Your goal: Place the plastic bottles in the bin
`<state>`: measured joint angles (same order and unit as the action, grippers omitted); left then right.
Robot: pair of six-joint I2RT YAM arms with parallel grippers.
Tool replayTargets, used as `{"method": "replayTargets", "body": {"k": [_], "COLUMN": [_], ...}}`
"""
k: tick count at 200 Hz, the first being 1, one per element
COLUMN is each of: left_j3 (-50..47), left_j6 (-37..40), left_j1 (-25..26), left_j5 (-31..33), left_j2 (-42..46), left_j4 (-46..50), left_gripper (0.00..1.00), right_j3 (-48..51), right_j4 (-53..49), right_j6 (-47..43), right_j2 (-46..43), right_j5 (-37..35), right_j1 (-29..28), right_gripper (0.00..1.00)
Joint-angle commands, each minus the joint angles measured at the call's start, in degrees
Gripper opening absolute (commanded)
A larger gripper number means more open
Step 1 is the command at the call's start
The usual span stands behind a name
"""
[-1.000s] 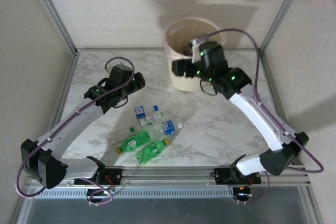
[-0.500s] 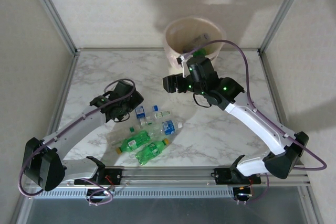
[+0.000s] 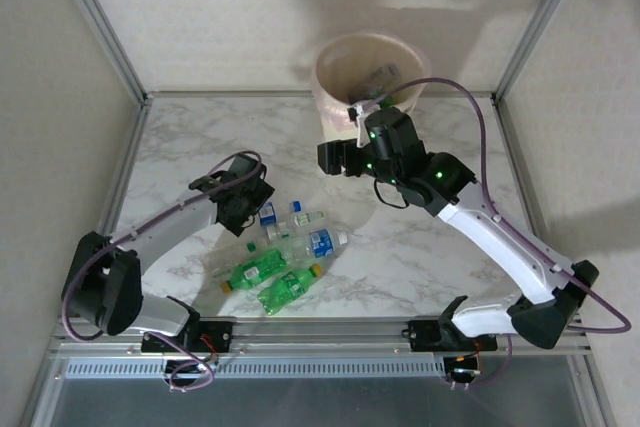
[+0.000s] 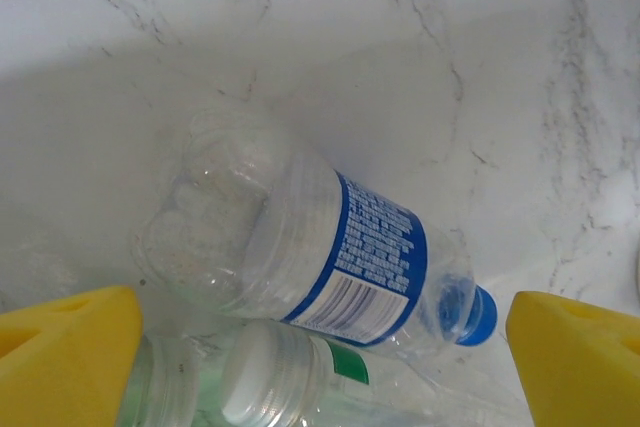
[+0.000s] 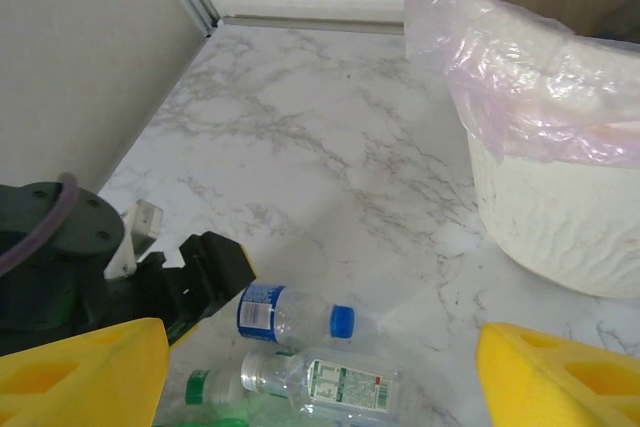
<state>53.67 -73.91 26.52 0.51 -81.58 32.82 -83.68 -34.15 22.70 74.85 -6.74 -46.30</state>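
right claw (image 3: pixel 334 158) withdrew; bin (image 3: pixel 333 73) holds bottle (image 3: pixel 381 75)

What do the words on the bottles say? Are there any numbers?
No words or numbers can be read.
blue-label bottle: rows of white fine print, too blurred to read.
pale-label bottle: green and dark print, too small to read.

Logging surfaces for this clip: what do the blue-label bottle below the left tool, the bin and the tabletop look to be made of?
Blue-label bottle: thin clear plastic, glossy; the marbling shows through its wall.
Bin: matte cream textured wall, perhaps plastic or fibre; lined with a crinkled translucent pinkish bag.
Tabletop: smooth white with grey veins, marble-look, possibly laminate.
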Motion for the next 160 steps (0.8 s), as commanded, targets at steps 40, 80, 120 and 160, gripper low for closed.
{"method": "replayTargets", "body": {"k": [40,80,120,160], "left_j3": [1.7,3.9,8.1,11.5], "left_j6": [-4.2,-4.0,-2.6,-2.4], "left_j1": [-0.2,-0.4,-0.7,-0.9], "left_j5": [-2.8,-2.5,-2.0,-1.9], "left_j2": [-5.7,-10.6,-16.2,-20.8], "left_j4": [-4.0,-6.0,-6.3,-7.3], "left_gripper": [0.92,0.93,0.94,0.93], "right_j3": [1.4,1.7,1.8,2.1], "right_j4": [0.3,-0.7,-1.7,-2.0], "right_j6": [2.5,3.3,3.7,4.2], "right_j2": [-3.4,-4.1,-4.3,-4.6], "right_j5": [-4.3,-5.4,-6.0,-6.2], "right_j1": [-0.6,-0.7,-0.7,-0.8], "right_gripper": [0.80,0.80,0.81,0.82]}}
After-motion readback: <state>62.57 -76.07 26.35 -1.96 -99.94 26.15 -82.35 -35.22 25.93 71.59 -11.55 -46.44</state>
